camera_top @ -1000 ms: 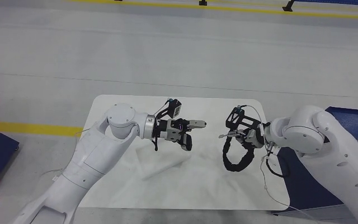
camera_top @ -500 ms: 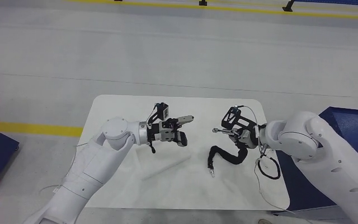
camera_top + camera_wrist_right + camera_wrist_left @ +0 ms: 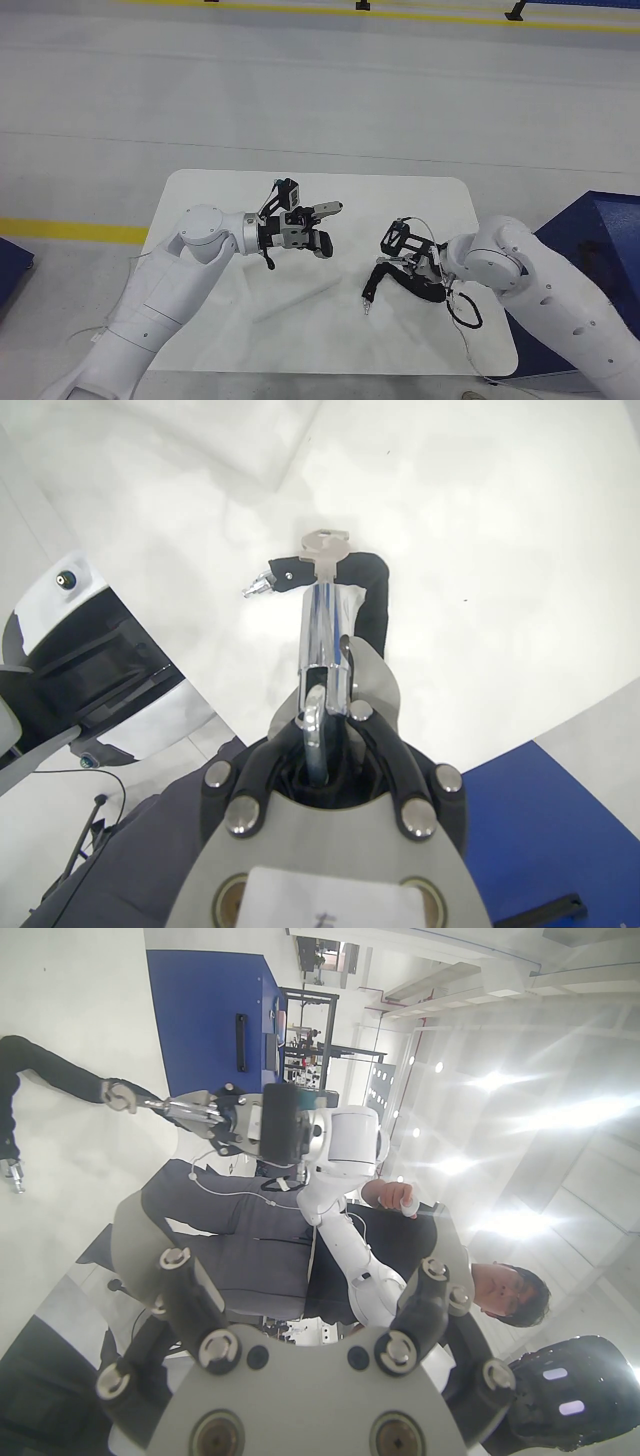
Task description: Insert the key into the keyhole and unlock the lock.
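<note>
My right gripper (image 3: 332,710) is shut on the chrome body of the lock (image 3: 322,635). A silver key (image 3: 325,545) sticks out of the body's far end. The lock's black cable (image 3: 375,590) curves away behind it, and its metal free end (image 3: 255,587) hangs loose, not plugged in. From above, the right gripper (image 3: 398,250) is low over the table's right half, with the cable (image 3: 405,283) trailing to the free end (image 3: 366,311) on the surface. My left gripper (image 3: 328,228) hovers open and empty left of the lock; its black fingers (image 3: 172,1263) stand apart.
The white table (image 3: 300,330) has a faint ridge or crease (image 3: 295,300) near its middle. A blue cabinet (image 3: 600,230) stands just past the table's right edge. Grey floor with a yellow line lies behind.
The cable's loop has come undone and its free end has dropped to the table. My right gripper sank and moved left with the lock. My left gripper drew back to the left.
</note>
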### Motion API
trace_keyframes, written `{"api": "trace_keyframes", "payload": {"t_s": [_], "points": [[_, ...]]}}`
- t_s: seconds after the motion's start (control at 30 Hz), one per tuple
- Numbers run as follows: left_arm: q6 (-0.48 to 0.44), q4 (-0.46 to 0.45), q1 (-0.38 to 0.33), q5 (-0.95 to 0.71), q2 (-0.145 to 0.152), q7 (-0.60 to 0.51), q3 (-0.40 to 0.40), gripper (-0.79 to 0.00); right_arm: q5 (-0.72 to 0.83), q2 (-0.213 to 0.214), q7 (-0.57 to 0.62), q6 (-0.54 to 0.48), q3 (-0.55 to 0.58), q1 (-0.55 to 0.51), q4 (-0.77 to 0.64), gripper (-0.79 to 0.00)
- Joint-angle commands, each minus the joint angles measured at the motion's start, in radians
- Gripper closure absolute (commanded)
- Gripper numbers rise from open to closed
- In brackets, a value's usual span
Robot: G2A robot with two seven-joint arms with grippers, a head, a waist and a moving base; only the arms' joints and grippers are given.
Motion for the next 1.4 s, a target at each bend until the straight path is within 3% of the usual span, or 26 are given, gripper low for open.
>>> {"api": "trace_keyframes", "payload": {"t_s": [0.0,0.1,0.13,0.17,0.2,0.23,0.4,0.53,0.63,0.73,0.97,1.37], "points": [[0.000,0.000,0.000,0.000,0.000,0.000,0.000,-0.785,-0.055,-0.020,-0.012,0.028,-0.051,0.010,0.020,0.000],[0.000,0.000,0.000,0.000,0.000,0.000,0.000,-0.785,-0.120,-0.057,-0.038,0.077,-0.123,0.025,0.055,0.000],[0.000,0.000,0.000,0.000,0.000,0.000,0.000,-0.785,-0.142,-0.069,-0.037,0.096,-0.144,0.032,0.070,-0.142],[0.000,0.000,0.000,0.000,0.000,0.000,0.000,-0.785,-0.158,-0.081,-0.038,0.116,-0.164,0.039,0.083,-0.382],[0.000,0.000,0.000,0.000,0.000,0.000,0.000,-0.785,-0.157,-0.094,-0.039,0.125,-0.181,0.045,0.100,-0.708],[0.000,0.000,0.000,0.000,0.000,0.000,0.000,-0.785,-0.145,-0.105,-0.042,0.129,-0.192,0.053,0.120,-0.785],[0.000,0.000,0.000,0.000,0.000,0.000,0.000,-0.785,-0.126,-0.139,-0.041,0.147,-0.203,0.092,0.197,-0.785],[0.000,0.000,0.000,0.000,0.000,0.000,0.000,-0.785,-0.099,-0.129,-0.053,0.147,-0.147,0.096,0.220,-0.785],[0.000,0.000,0.000,0.000,0.000,0.000,0.000,-0.785,-0.050,-0.099,-0.075,0.128,-0.056,0.074,0.215,-0.785],[0.000,0.000,0.000,0.000,0.000,0.000,0.000,-0.785,-0.053,-0.057,-0.119,0.171,0.063,0.023,0.182,-0.785],[0.000,0.000,0.000,0.000,0.000,0.000,0.000,-0.785,-0.041,0.033,-0.253,0.300,0.363,-0.223,-0.017,-0.785],[0.000,0.000,0.000,0.000,0.000,0.000,0.000,-0.785,-0.041,0.033,-0.253,0.300,0.363,-0.222,-0.017,-0.784]]}}
